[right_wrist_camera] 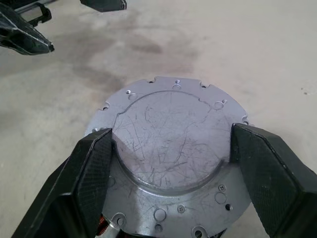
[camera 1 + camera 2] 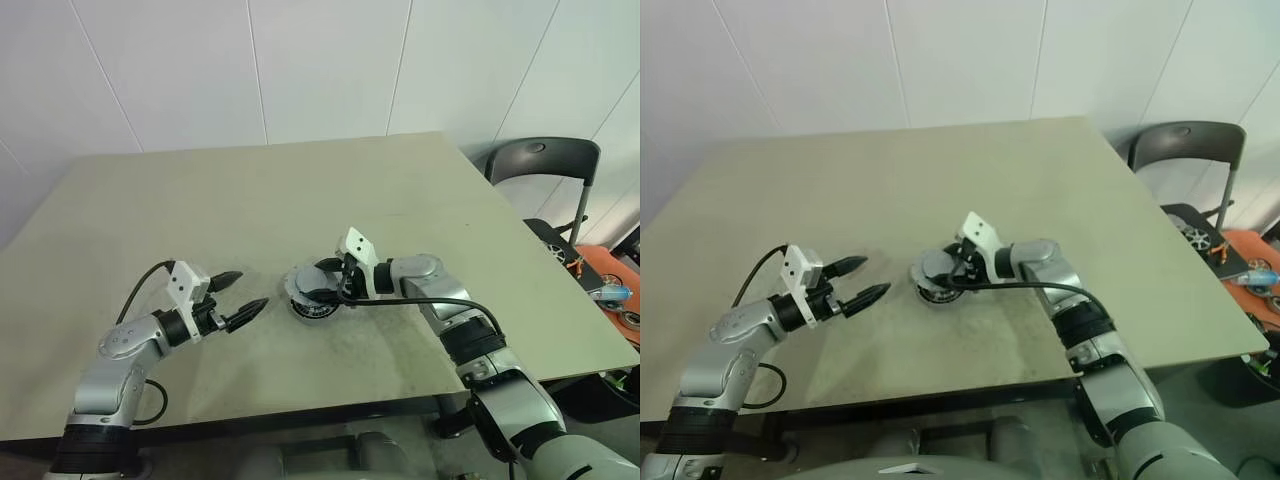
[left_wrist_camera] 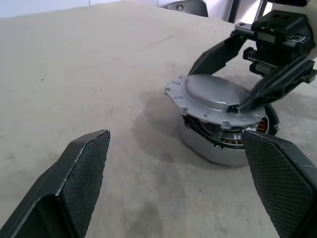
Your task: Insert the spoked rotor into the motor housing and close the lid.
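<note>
The rotor [image 3: 247, 136] sits in the housing [image 3: 213, 148]; my right gripper [image 1: 171, 148] clasps the lid [image 1: 171, 148] — tilted, unseated — while my left gripper [image 2: 243, 297] gapes empty.

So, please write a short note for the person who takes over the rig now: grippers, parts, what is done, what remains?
Left gripper: open, empty, beside the motor.
Right gripper: fingers on either side of the lid, which sits tilted, not seated, on the motor housing.
Rotor: already inside the housing, its copper visible under the lid's raised edge.
Done: rotor inserted.
Left: press the lid flat and closed, then let go.
</note>
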`<state>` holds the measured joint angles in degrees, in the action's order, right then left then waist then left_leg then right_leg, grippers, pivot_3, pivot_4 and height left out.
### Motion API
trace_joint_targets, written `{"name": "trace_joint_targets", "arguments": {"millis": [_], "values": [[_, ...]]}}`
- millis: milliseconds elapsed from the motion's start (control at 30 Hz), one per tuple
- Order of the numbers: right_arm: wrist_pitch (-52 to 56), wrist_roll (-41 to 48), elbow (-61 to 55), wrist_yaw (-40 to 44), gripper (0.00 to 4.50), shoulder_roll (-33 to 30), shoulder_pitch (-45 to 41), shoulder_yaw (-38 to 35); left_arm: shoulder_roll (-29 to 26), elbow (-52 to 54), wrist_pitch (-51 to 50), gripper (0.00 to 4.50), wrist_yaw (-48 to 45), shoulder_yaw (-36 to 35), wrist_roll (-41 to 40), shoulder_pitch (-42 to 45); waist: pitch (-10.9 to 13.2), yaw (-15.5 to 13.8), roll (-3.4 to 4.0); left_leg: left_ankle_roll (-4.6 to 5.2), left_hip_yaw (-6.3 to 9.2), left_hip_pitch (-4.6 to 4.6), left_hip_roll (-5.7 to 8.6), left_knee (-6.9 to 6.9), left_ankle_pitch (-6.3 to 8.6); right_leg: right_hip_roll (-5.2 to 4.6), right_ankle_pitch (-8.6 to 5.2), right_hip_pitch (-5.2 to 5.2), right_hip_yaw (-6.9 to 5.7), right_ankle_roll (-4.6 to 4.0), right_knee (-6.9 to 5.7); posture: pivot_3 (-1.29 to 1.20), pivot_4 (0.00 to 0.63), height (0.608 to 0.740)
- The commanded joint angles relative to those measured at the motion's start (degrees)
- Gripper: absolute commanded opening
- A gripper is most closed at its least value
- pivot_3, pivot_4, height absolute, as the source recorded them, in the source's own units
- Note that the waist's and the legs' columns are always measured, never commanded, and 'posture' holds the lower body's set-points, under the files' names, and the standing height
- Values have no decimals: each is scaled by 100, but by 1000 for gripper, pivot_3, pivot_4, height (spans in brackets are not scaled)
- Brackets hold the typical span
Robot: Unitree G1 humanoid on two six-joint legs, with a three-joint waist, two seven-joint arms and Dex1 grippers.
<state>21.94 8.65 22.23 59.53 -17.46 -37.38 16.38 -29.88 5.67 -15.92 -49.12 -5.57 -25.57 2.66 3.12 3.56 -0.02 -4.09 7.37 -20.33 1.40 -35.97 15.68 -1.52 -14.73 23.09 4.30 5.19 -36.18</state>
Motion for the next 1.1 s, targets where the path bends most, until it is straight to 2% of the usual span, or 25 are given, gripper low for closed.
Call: {"name": "trace_joint_targets", "arguments": {"millis": [33,167,633,1100], "values": [[139,164,-367,314,3464,-138,-68,-58,-65,308,-103,4500,70,-68,-74,105,0,-12,0,0,0,-5,1,0,0,-1,0,4,0,0,0,0,0,740],[288,264,-678,605,3464,-250,15,-10,-86,395,-220,4500,108,-88,-94,130,0,-35,0,0,0,-4,2,0,0,-1,0,4,-1,0,0,0,0,740],[-92,-460,-372,374,3464,-436,64,389,-95,563,-367,4500,168,-104,-85,80,0,-77,0,0,-4,3,2,-11,0,2,0,-4,-1,-1,-3,0,0,740],[37,-585,-317,605,3464,-619,140,560,-71,535,-275,4500,168,-109,-73,-18,-1,-112,-1,0,-5,75,2,-9,0,1,-26,-77,-1,2,0,0,0,740]]}}
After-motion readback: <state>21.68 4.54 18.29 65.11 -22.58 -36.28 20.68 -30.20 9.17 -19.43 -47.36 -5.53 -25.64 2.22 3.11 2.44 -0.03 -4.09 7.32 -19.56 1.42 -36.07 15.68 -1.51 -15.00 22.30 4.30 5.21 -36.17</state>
